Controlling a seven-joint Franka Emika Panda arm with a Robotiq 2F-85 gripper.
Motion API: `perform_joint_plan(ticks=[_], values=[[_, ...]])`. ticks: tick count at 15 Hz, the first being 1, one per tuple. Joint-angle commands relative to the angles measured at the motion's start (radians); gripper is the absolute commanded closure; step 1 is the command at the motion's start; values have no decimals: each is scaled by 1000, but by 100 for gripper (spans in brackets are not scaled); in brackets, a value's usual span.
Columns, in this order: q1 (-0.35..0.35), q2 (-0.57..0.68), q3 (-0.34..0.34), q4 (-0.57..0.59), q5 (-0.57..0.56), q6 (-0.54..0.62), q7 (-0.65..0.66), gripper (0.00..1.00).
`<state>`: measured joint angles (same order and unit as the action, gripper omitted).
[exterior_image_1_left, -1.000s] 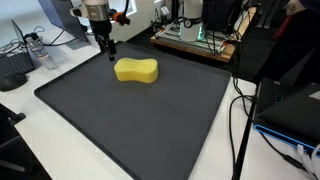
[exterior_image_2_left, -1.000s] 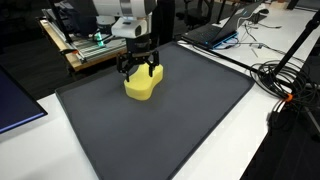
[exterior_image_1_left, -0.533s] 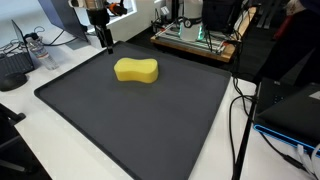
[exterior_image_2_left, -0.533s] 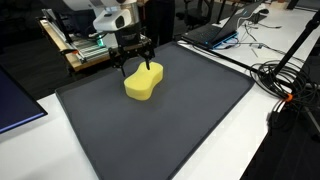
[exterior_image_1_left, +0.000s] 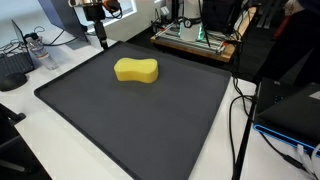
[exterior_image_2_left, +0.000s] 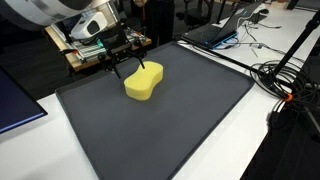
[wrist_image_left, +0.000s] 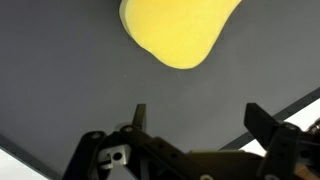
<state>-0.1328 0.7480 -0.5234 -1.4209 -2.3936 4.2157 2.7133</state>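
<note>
Mat (exterior_image_1_left: 130, 120) open all round the sponge (exterior_image_1_left: 137, 70); wooden rack (exterior_image_1_left: 192, 42) crowds one edge.

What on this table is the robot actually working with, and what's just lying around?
In use:
yellow sponge
open gripper, hovering beside it, not touching
dark mat underneath

Lying about:
laptop
cable tangle
wooden board with electronics
</note>
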Motion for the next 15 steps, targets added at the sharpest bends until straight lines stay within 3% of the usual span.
perform_joint_plan(ticks=[1,4,5,10,12,13,14,15], values=[[-23,-11,-9,-87,66,17,26,0],[67,-22,-136,-186,128,17,31,0],[-12,-6,-38,-113,70,-11,11,0],[-14,-6,-28,-122,71,-22,2,0],[-22,-6,-11,-110,136,3,95,0],[105,15,-202,-195,296,9,12,0],[157,13,-264,-233,357,11,8,0],[176,8,-275,-226,362,-9,71,0]])
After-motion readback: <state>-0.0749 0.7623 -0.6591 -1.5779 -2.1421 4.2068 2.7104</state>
